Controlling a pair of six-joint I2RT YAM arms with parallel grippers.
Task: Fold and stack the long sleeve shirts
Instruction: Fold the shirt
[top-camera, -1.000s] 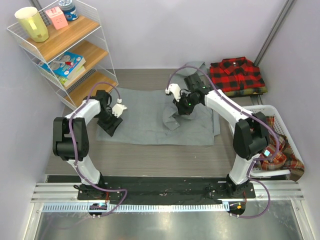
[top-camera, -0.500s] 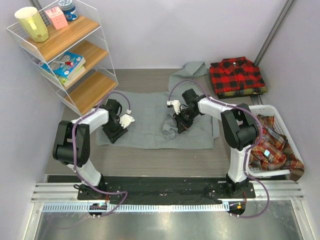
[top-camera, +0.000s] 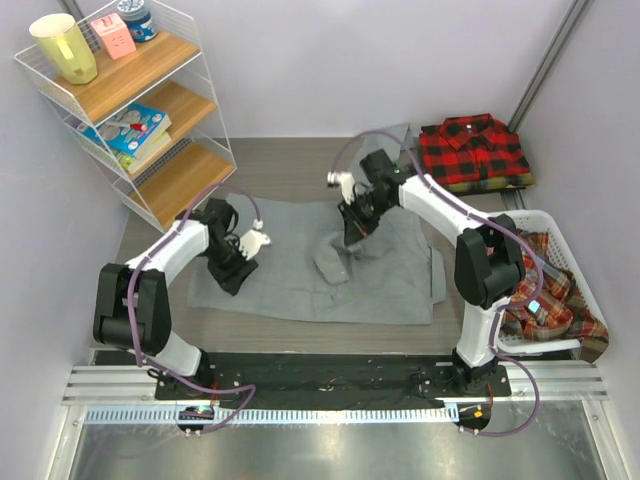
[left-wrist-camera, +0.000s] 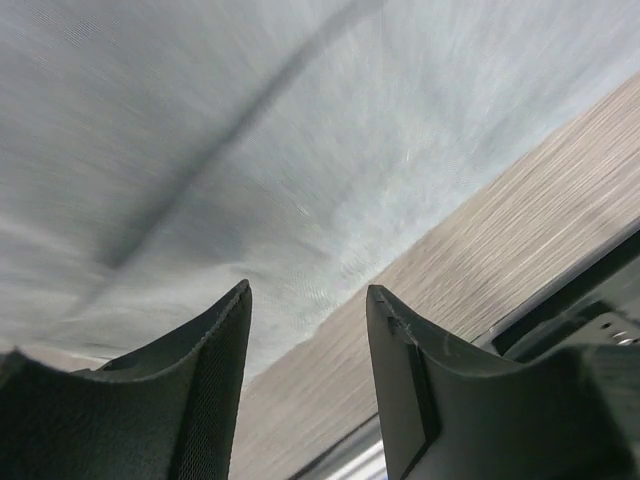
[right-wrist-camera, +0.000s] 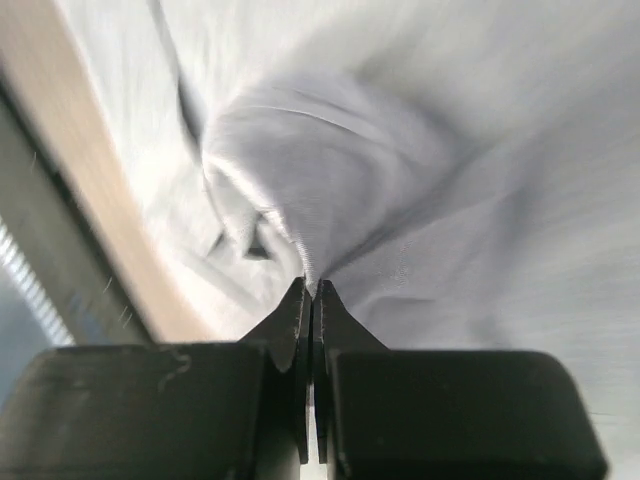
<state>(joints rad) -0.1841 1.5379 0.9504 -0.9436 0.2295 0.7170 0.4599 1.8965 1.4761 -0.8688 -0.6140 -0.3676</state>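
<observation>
Grey shirt (top-camera: 290, 278) blurred in wrist views; right pincer (right-wrist-camera: 311, 288) pinching it, left pincer (left-wrist-camera: 308, 290) spread.

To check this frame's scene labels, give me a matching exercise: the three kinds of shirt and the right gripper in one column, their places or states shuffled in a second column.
Column one
1. plain grey cloth long sleeve shirt
2. red-and-black checked cloth shirt
3. orange-brown plaid cloth shirt
4. right gripper

Column two
A. folded at the far right of the wooden table
B. heaped in the white plastic basket
C. shut on a pinch of grey cloth
D. spread out across the middle of the table

Pairs: 1-D, 2-A, 3-B, 4-C
</observation>
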